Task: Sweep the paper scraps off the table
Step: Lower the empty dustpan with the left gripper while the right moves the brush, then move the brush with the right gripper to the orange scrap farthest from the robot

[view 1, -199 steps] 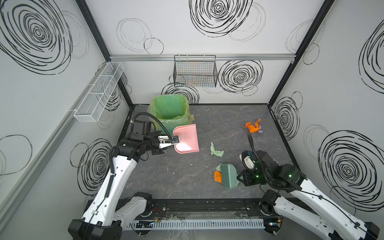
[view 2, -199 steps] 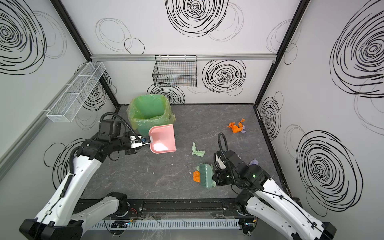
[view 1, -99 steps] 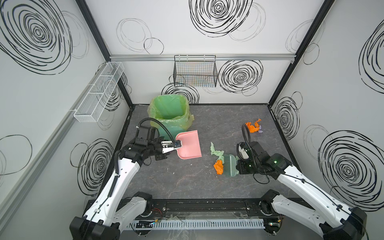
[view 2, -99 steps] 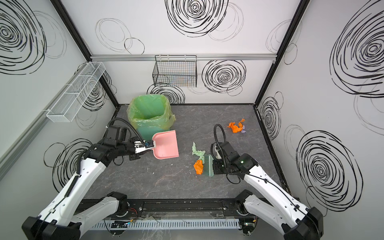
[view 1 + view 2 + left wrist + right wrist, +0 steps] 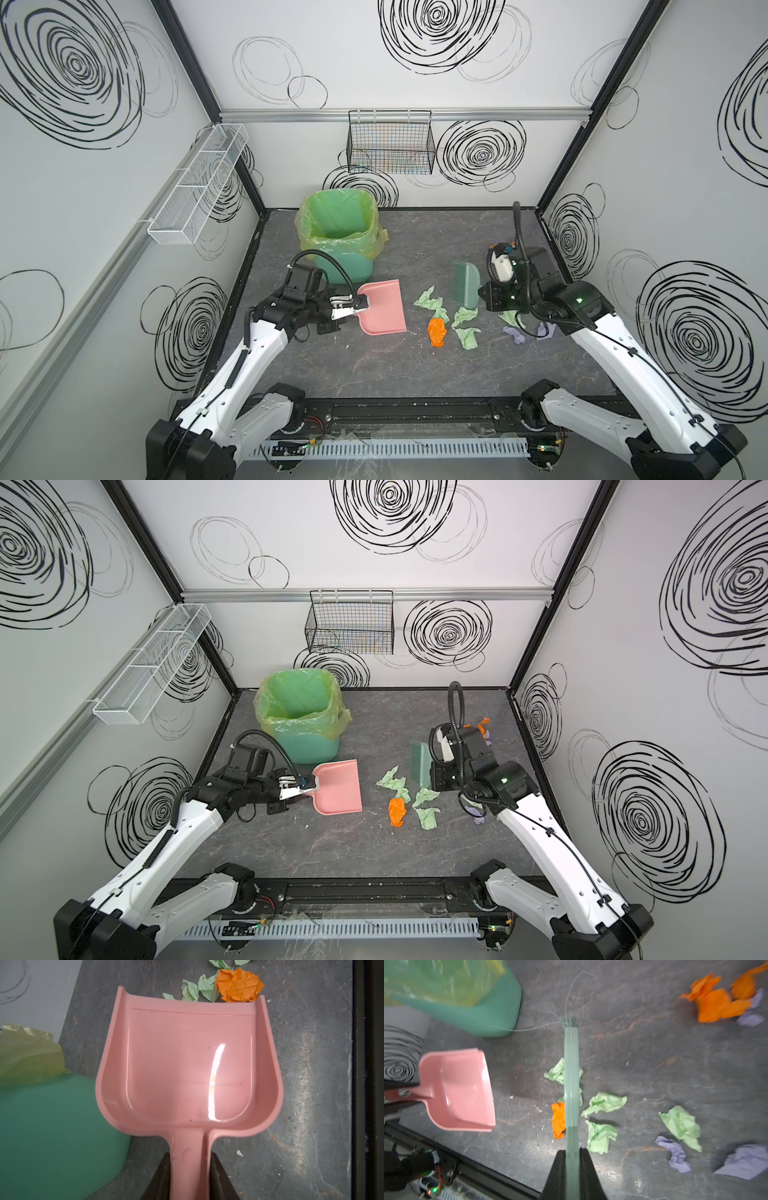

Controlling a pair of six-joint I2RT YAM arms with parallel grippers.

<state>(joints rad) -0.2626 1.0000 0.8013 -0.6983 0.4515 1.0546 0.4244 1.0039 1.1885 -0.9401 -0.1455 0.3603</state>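
Shift: since a second ago we are seeing the green hand brush carried from the front to beyond the pink dustpan's lip, an orange wad pushed along with it.
Left gripper: we are pinching the dustpan's handle from both sides.
Right gripper: we are clamping the brush's flat handle.
Paper scraps: they are lying on the table, with the orange and pale green wads just off the dustpan's open lip. Lilac wads are lying past the brush, and an orange cluster well apart.
Key relation: we are holding the brush on the nearest scraps' far side from the dustpan, its long axis roughly parallel to the lip. The right arm is nearer.
Contact: we cannot tell whether the bristles are touching the table.
Next: we are judging that a stroke toward the lip is due.
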